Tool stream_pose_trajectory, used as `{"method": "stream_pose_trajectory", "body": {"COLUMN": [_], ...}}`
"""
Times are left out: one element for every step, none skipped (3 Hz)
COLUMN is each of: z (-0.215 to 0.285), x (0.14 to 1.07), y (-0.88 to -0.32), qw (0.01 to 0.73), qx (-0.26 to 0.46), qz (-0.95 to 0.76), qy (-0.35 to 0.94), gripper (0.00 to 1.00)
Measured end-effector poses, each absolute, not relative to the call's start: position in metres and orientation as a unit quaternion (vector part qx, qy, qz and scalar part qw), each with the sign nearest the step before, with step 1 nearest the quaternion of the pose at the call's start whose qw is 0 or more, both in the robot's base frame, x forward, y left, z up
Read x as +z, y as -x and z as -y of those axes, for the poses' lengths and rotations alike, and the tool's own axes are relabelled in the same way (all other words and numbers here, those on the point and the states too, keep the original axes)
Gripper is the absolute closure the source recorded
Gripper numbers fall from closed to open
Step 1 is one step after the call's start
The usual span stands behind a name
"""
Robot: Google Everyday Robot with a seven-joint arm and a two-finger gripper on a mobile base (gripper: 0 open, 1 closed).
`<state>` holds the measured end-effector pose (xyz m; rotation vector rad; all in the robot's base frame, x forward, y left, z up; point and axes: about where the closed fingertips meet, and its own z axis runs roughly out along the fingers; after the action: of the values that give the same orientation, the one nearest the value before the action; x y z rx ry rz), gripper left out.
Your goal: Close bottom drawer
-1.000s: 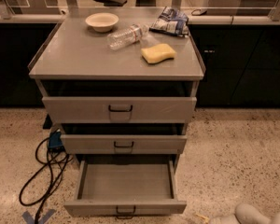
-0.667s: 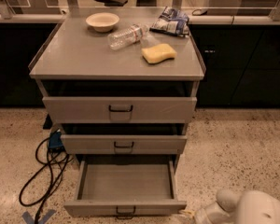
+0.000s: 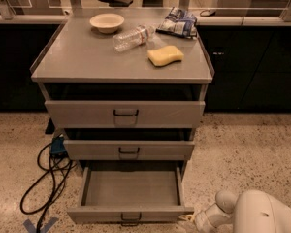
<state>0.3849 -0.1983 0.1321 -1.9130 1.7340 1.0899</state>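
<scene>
The grey metal cabinet has three drawers. The bottom drawer is pulled far out and its tray is empty, with a low front panel and a small dark wire handle at the centre. The middle drawer and the top drawer stand slightly out. My white arm comes in from the bottom right. My gripper is at floor level, just right of the bottom drawer's right front corner.
On the cabinet top lie a cream bowl, a clear plastic bottle, a yellow sponge and a blue snack bag. A black cable loops on the speckled floor to the left. Dark cabinets stand behind.
My arm has come further into view from the bottom right and moved left towards the bottom drawer's right front corner. The drawers have not moved.
</scene>
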Motion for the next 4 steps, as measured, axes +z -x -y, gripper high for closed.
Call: {"method": "stream_pose_trajectory", "body": {"z": [0.194, 0.189, 0.185, 0.156], "x": [0.127, 0.124, 0.123, 0.119], "y": [-0.413, -0.42, -0.446, -0.474], "qw": [0.188, 0.195, 0.211, 0.233], "qx": [0.378, 0.38, 0.378, 0.411], "qz": [-0.61, -0.608, -0.607, -0.595], "qy": [0.671, 0.67, 0.666, 0.65], "gripper": [0.0, 0.0, 0.0, 0.0]}}
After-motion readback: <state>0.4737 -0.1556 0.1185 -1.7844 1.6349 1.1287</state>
